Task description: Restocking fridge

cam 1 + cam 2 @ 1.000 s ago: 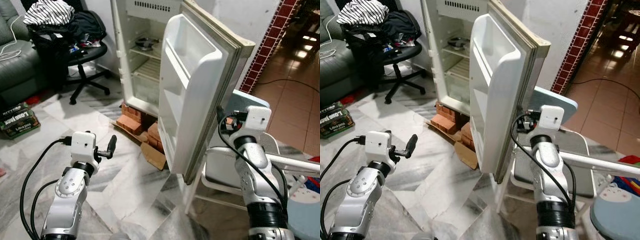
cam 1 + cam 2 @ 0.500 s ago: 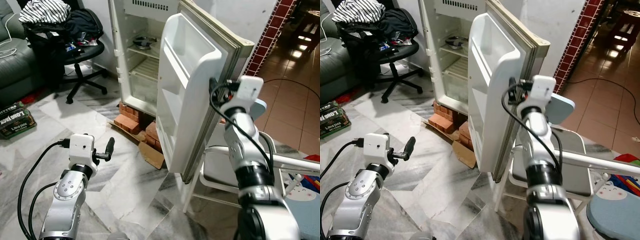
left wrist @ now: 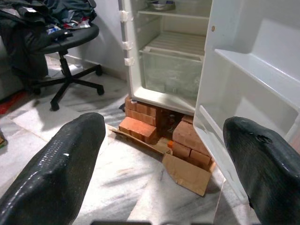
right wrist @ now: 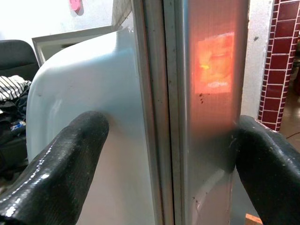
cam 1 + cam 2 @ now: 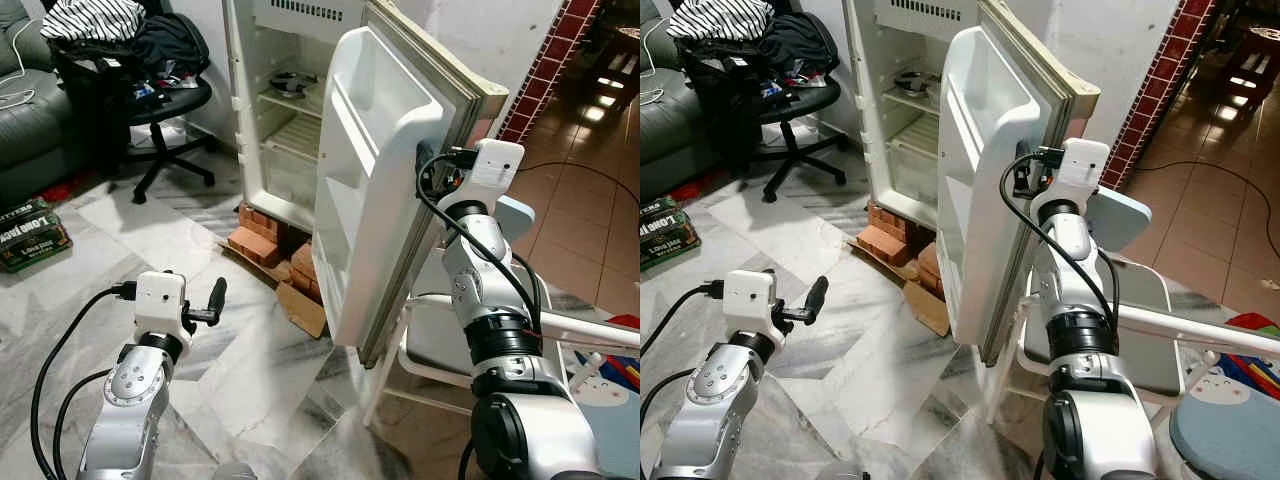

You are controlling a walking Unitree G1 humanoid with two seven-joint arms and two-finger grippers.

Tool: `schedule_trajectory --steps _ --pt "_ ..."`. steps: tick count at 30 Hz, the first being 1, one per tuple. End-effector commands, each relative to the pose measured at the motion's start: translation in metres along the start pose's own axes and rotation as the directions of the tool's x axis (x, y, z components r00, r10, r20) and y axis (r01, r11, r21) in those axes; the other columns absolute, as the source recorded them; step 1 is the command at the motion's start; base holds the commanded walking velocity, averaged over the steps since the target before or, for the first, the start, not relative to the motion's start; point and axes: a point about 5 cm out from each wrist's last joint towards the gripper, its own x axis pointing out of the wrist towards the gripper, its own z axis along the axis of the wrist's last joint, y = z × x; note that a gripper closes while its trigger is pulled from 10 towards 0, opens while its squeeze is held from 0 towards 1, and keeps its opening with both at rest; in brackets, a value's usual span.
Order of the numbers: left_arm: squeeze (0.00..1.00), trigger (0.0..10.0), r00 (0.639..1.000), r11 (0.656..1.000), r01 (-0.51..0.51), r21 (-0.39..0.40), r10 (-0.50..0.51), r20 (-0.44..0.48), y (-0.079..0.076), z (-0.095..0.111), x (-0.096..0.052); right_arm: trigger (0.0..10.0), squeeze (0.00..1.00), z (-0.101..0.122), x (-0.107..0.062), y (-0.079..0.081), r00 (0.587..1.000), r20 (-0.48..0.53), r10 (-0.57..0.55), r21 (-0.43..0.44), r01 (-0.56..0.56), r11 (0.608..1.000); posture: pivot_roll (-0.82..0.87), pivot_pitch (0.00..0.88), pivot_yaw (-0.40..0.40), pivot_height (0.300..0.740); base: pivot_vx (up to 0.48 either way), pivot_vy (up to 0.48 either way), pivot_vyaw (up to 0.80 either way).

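Fridge (image 5: 290, 110) stood open ahead on bricks (image 5: 262, 243), its shelves nearly bare apart from one bowl (image 5: 291, 83). Left gripper (image 5: 216, 300) hovered low over the marble floor (image 5: 250, 370), fingers spread and empty. Further right, the right gripper (image 4: 164, 140) had its fingers open astride the edge of the fridge door (image 5: 375, 190). Restocking seemed barely begun; no groceries had gone in.

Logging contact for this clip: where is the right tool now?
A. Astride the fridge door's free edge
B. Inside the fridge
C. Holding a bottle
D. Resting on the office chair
A: the right tool has one finger on each side of the fridge door edge.
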Motion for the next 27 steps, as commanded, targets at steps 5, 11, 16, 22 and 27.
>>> schedule_trajectory --steps 5,11,16,22,27 --pt "0.0 10.0 1.0 1.0 -0.009 0.017 0.009 0.005 0.002 0.003 0.0 10.0 0.0 0.006 0.004 0.005 1.0 0.014 0.019 0.006 -0.019 1.0 0.15 0.0 -0.055 0.74 0.0 0.0 0.0" --pt "0.0 10.0 1.0 1.0 -0.009 0.017 0.009 0.005 0.002 0.003 0.0 10.0 0.0 0.006 0.004 0.005 1.0 0.014 0.019 0.006 -0.019 1.0 0.15 0.0 -0.055 0.74 0.0 0.0 0.0" --pt "0.0 10.0 1.0 1.0 -0.011 0.017 0.011 0.003 0.001 0.003 -0.001 10.0 0.0 0.005 0.007 0.008 0.999 0.019 0.031 0.019 -0.032 0.999 0.15 0.0 -0.055 0.74 0.0 0.0 0.0" --pt "0.0 10.0 1.0 1.0 0.02 0.018 -0.019 -0.019 -0.001 -0.002 -0.001 10.0 0.0 -0.014 -0.102 0.082 0.516 -0.007 0.857 0.535 -0.722 0.439 0.12 0.0 -0.043 0.74 0.0 0.0 0.0" --pt "0.0 10.0 1.0 1.0 0.022 0.018 -0.021 -0.022 -0.001 -0.002 -0.001 10.0 0.0 -0.007 -0.118 0.079 0.407 0.035 0.913 0.578 -0.753 0.314 0.12 0.0 -0.042 0.74 0.0 0.0 0.0"
